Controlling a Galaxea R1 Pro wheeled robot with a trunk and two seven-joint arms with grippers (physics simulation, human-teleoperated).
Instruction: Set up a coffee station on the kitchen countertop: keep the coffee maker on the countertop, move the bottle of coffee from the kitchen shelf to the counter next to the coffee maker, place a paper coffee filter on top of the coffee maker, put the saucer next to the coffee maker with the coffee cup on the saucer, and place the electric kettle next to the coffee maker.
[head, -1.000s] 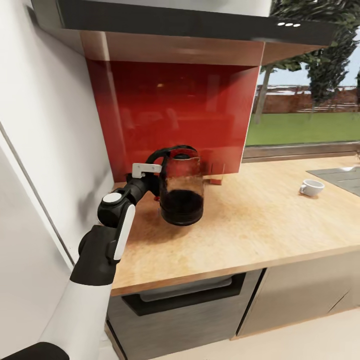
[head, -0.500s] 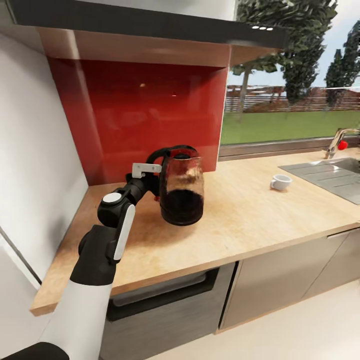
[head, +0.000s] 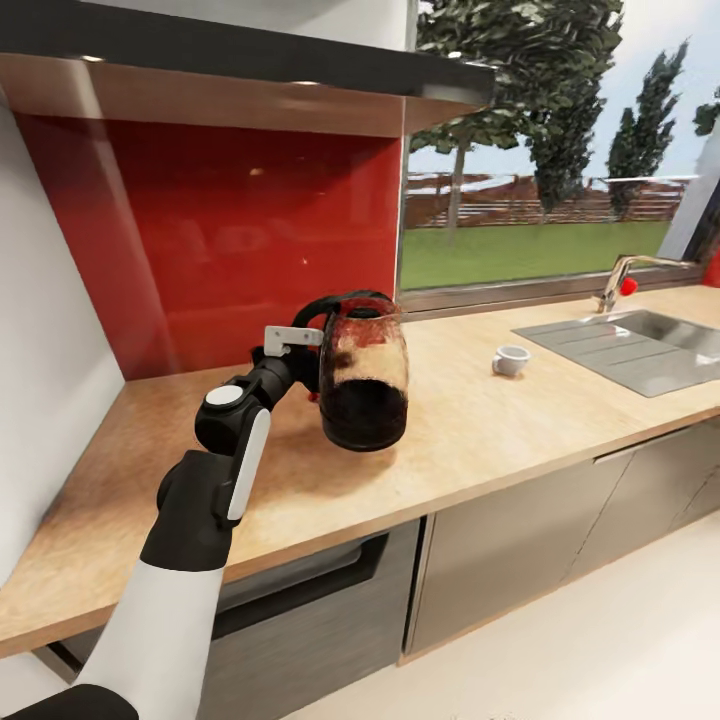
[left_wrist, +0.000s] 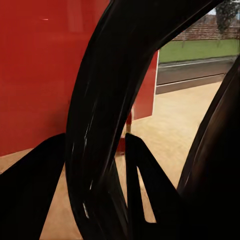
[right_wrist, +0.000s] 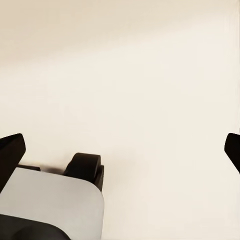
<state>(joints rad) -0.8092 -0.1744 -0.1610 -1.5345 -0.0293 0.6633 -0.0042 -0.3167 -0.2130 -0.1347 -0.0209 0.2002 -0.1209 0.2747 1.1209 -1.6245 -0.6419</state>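
Observation:
My left gripper (head: 306, 362) is shut on the black loop handle of the electric kettle (head: 364, 378), a clear glass body that is dark in its lower part, held upright over the left end of the kitchen countertop (head: 480, 430). In the left wrist view the kettle's handle (left_wrist: 102, 120) runs between the two black fingers (left_wrist: 142, 180). A small white coffee cup (head: 511, 360) stands on the countertop further right, near the sink. My right gripper (right_wrist: 120, 150) hangs open over pale floor, nothing between its fingers.
A red backsplash (head: 220, 230) and a dark range hood (head: 250, 60) stand behind and above the kettle. A steel sink (head: 640, 345) with a faucet (head: 618, 280) lies at the counter's right. An oven front (head: 290, 610) sits below. The robot's white base (right_wrist: 50, 207) shows under the right gripper.
The whole view has swung to the right, bringing the sink and faucet into sight. The kettle and left arm keep their place in the picture; the grip is unchanged.

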